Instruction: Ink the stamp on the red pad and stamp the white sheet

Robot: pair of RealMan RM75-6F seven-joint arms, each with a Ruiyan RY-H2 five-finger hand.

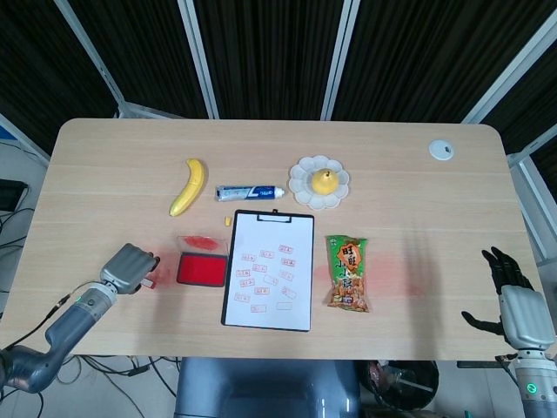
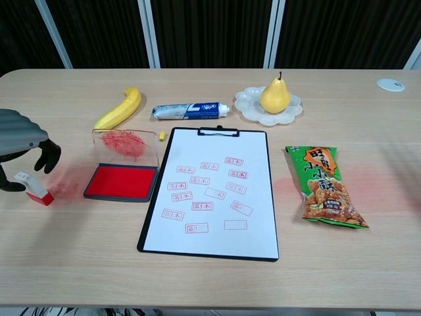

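Note:
A small stamp (image 2: 34, 187), white on top with a red base, stands on the table left of the red ink pad (image 2: 122, 182). The pad's clear lid (image 2: 125, 143) is tilted up behind it. My left hand (image 2: 20, 141) arches over the stamp, thumb on one side and curled fingers on the other, without clearly touching it. From the head view, this left hand (image 1: 129, 268) partly hides the stamp. The white sheet (image 2: 210, 197) lies on a black clipboard and bears several red prints. My right hand (image 1: 513, 300) hangs off the table's right edge, fingers spread, holding nothing.
Along the back are a banana (image 2: 120, 108), a toothpaste tube (image 2: 189, 110) and a pear on a white plate (image 2: 253, 105). A green snack bag (image 2: 325, 187) lies right of the clipboard. A white disc (image 1: 441, 150) sits at the far right corner.

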